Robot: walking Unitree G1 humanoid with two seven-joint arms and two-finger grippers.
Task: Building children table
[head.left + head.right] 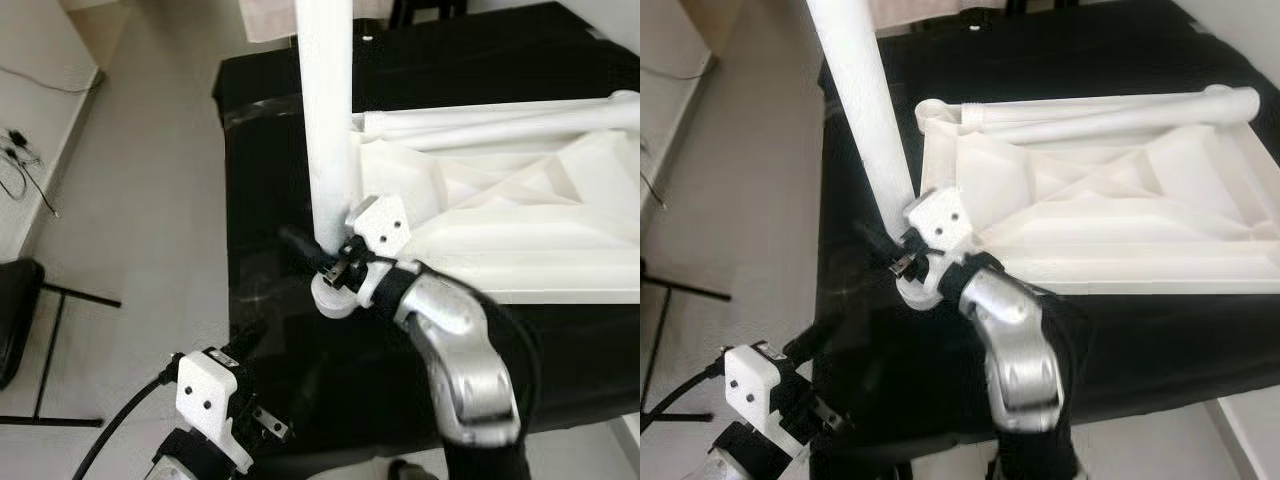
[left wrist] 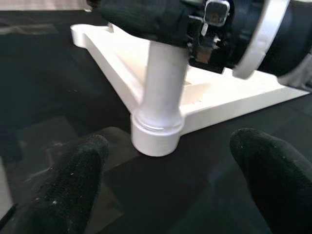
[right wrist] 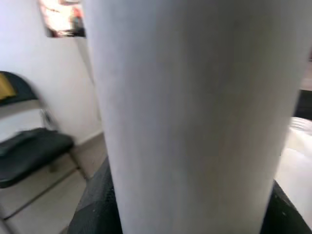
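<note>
Black cloth covers the work surface (image 1: 300,120) before us, with pale floor (image 1: 150,200) along its nine o'clock side. Nearest, at seven o'clock, our left gripper (image 2: 170,180) hovers low over the cloth, its two padded fingers (image 2: 63,185) spread wide with nothing between them; we judge it is waiting close by in case the leg needs steadying.

Just beyond, near the centre, our right gripper (image 1: 325,255) is clamped around the white table leg (image 1: 325,110) close to its foot. The leg stands nearly upright in the corner socket (image 2: 156,139) of the upturned tabletop (image 1: 1120,200), which lies underside up, ribs showing, stretching away toward three o'clock. Gripping low probably lets us press or twist the leg home without tipping it.

Farther off, at one o'clock, another leg (image 1: 1100,112) lies flat along the tabletop's far edge, likely the next to go in.

Our left wrist view gives what the head cameras cannot: the leg's collar sitting in the socket, apparently seated, though we cannot tell whether fully. Our right wrist view, pressed against the leg, catches a dark folding chair (image 3: 29,146) by a wall.
</note>
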